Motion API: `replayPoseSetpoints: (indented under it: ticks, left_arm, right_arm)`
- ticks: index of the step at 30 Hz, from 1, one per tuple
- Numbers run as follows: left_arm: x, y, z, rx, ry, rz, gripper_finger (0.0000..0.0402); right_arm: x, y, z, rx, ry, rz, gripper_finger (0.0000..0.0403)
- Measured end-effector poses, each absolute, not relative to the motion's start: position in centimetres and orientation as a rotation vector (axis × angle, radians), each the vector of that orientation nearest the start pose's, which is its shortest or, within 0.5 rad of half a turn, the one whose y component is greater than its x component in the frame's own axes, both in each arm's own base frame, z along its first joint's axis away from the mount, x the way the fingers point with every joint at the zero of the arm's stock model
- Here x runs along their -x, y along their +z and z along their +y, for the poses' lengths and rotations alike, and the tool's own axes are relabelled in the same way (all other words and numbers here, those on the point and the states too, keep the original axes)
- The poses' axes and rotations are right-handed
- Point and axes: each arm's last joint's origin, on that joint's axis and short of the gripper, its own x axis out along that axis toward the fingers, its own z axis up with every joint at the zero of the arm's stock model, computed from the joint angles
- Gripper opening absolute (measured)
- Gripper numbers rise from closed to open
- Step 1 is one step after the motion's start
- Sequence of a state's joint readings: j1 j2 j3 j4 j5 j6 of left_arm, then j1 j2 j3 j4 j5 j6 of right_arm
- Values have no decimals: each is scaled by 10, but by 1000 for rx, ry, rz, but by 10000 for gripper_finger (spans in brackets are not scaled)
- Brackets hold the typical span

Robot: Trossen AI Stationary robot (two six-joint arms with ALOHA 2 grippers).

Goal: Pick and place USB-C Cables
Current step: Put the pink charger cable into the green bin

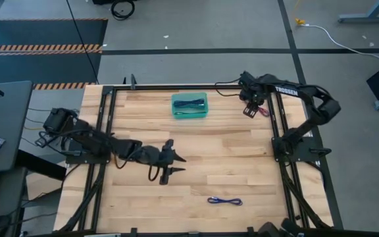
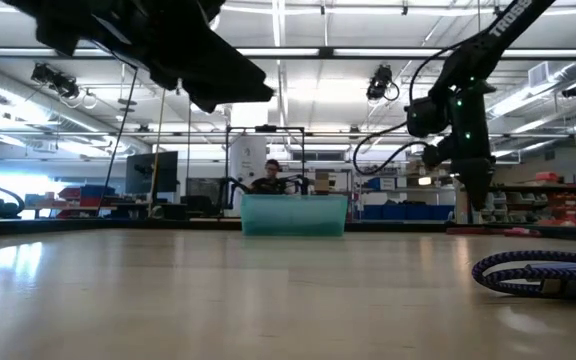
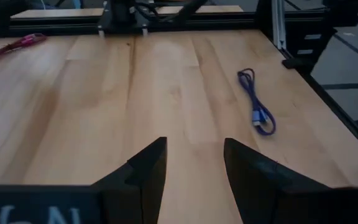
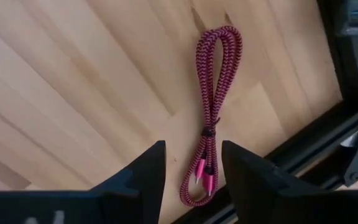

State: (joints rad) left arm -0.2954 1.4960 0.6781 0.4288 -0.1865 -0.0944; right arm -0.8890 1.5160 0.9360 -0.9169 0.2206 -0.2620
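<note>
A maroon cable bundle [image 4: 211, 93] lies flat near the table's far right edge [image 1: 263, 112]. My right gripper [image 4: 193, 177] hovers open above it, fingers pointing down on either side of its plug end, apart from it [image 2: 475, 195]. A blue-purple cable [image 1: 225, 201] lies on the wood near the near edge, also visible in the left wrist view [image 3: 257, 109] and the low view [image 2: 543, 272]. The teal tray [image 1: 204, 113] sits at the far middle with dark cable bundles [image 1: 189, 103] inside. My left gripper [image 1: 175, 164] waits open over mid-table [image 3: 194, 165].
Black frame rails [image 1: 278, 131] run along the table's left, right and far sides; the right rail [image 4: 328, 134] passes close beside the maroon cable. Bare wood lies between the tray and the blue-purple cable. A person [image 2: 271, 178] sits in the room beyond the tray.
</note>
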Motion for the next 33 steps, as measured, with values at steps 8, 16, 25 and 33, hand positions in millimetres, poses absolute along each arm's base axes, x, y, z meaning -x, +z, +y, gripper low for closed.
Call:
replayPoseSetpoints:
  ticks: [8,16,25,33]
  left_arm:
    - [-279,192,-108,-17,-59,379,167]
    - [-274,192,-119,-43,-8,367,167]
    - [-275,193,-116,-48,9,359,167]
    - [-276,195,-117,-66,3,337,167]
  right_arm:
    - [-152,164,-212,-306,-656,1657,143]
    - [-157,157,-221,-295,-680,1684,131]
    - [-160,154,-221,-278,-671,1701,123]
    - [-167,145,-218,-225,-610,1753,121]
